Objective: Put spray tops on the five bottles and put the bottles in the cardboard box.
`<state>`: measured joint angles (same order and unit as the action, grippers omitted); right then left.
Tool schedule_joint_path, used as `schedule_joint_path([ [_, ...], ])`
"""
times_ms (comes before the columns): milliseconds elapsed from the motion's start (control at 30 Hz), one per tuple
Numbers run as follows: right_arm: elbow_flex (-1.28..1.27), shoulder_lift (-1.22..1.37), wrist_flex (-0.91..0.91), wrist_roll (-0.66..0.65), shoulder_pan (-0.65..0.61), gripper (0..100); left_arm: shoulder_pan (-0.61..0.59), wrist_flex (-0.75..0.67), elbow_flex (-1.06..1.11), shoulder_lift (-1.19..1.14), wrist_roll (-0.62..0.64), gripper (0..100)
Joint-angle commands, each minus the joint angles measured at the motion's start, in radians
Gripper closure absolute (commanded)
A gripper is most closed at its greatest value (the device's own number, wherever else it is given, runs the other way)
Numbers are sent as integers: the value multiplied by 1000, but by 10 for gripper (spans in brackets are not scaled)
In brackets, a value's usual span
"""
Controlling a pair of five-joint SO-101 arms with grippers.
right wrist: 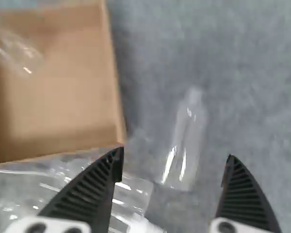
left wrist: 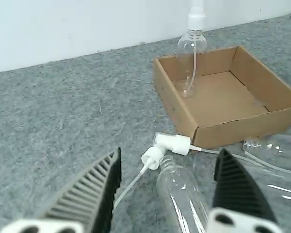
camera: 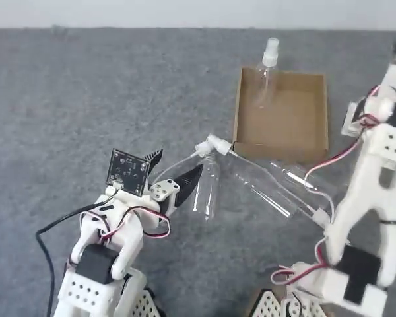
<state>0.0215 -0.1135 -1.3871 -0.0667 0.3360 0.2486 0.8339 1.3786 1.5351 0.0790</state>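
Observation:
The cardboard box [camera: 315, 142] lies open at the back right. One clear bottle with a white spray top [camera: 268, 71] stands upright in its far corner, also seen in the left wrist view [left wrist: 190, 53]. My left gripper [camera: 180, 161] is open low over the carpet. A clear bottle [left wrist: 180, 196] lies below and beyond its fingers [left wrist: 94, 194], and two white spray tops [left wrist: 172, 144] rest at the bottle's neck, next to the box's near corner. My right gripper [right wrist: 174, 154] is open above a capless bottle [right wrist: 186, 141] lying on the carpet beside the box [right wrist: 53, 92].
Two more clear bottles [camera: 277, 188] lie side by side in front of the box, between the two arms. A black cable [camera: 49, 251] trails from the left arm. Grey carpet stretches bare to the left and back.

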Motion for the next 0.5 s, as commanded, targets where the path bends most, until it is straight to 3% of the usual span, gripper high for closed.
schedule_joint_path([
  [0, -11, 88, 77, -12, 33, 735, -3, -28, -8, 9, 9, 717],
  [467, -11, 427, 180, -20, 125, 739, -3, -26, -8, 6, 9, 718],
])
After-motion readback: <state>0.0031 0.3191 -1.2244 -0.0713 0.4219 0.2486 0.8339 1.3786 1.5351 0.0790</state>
